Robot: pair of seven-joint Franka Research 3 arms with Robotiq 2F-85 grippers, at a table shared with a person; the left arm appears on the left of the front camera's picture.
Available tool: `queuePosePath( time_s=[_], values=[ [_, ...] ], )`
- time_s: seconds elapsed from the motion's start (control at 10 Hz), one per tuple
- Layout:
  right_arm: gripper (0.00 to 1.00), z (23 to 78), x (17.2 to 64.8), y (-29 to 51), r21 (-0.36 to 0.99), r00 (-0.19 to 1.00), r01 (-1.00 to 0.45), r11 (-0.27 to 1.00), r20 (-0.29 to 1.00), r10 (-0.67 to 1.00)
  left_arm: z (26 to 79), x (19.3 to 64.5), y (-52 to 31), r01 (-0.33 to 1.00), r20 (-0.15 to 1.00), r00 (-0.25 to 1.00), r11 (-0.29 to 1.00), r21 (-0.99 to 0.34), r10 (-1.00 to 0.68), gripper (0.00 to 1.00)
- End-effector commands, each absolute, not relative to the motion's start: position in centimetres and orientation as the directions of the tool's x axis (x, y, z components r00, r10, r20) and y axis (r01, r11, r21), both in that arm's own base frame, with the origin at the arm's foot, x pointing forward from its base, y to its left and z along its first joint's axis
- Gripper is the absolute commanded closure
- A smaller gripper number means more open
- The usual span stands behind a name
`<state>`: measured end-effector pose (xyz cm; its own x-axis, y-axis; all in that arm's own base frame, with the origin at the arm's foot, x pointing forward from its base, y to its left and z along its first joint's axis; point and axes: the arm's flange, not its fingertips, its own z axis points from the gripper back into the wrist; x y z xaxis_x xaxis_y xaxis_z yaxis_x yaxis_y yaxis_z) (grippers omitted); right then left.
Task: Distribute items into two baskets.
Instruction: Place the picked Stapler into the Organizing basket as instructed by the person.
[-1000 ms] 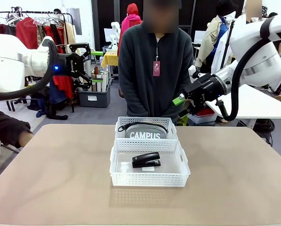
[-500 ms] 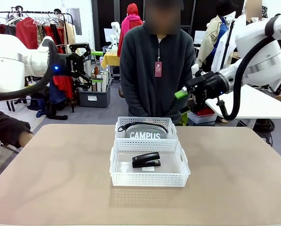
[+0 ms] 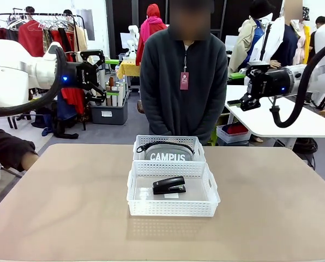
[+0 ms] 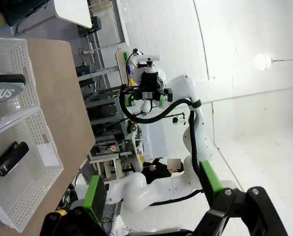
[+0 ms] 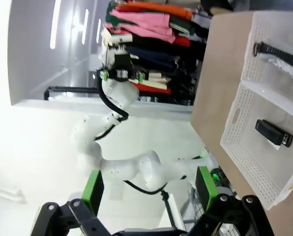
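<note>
1. 2 white baskets sit on the bench, touching end to end on its centre line, nearer its far edge than its near edge: the far basket point(image 3: 169, 141) and the near basket point(image 3: 172, 208).
2. 1 grey pouch point(image 3: 168, 153) with "CAMPUS" lettering and a black strap lies in the far basket.
3. 1 black stapler point(image 3: 169, 185) lies in the near basket, near its middle, on a white card.
4. 2 arms are raised clear of the bench. The left pincer point(image 3: 98, 76) hangs high up, to the right of the bench's left edge, its fingers spread apart and holding nothing; the left wrist view shows the 2 green pads point(image 4: 94, 197) well apart.
5. The right pincer point(image 3: 244, 87) is up beyond the bench's far right corner. The right wrist view shows its 2 green pads point(image 5: 93, 190) wide apart with nothing between them.
6. 1 person point(image 3: 184, 76) stands at the far edge, behind the baskets.
</note>
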<state>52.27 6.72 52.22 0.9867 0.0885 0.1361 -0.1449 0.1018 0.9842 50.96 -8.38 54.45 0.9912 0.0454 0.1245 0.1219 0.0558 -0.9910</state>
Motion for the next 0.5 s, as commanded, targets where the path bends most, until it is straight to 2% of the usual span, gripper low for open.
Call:
queuePosePath(
  time_s=[0.0,0.4],
  values=[
    [0.00,53.0,53.6,5.7,0.994,0.994,-0.100,0.050,0.098,0.040,54.7,50.8,-8.4,0.121,0.123,0.991,0.038,-0.992,0.053,0.00],
    [0.00,52.7,56.1,3.9,1.000,0.999,-0.026,0.010,0.026,-0.030,54.7,50.8,-8.4,0.121,0.123,0.991,0.038,-0.992,0.053,0.00]
  ],
)
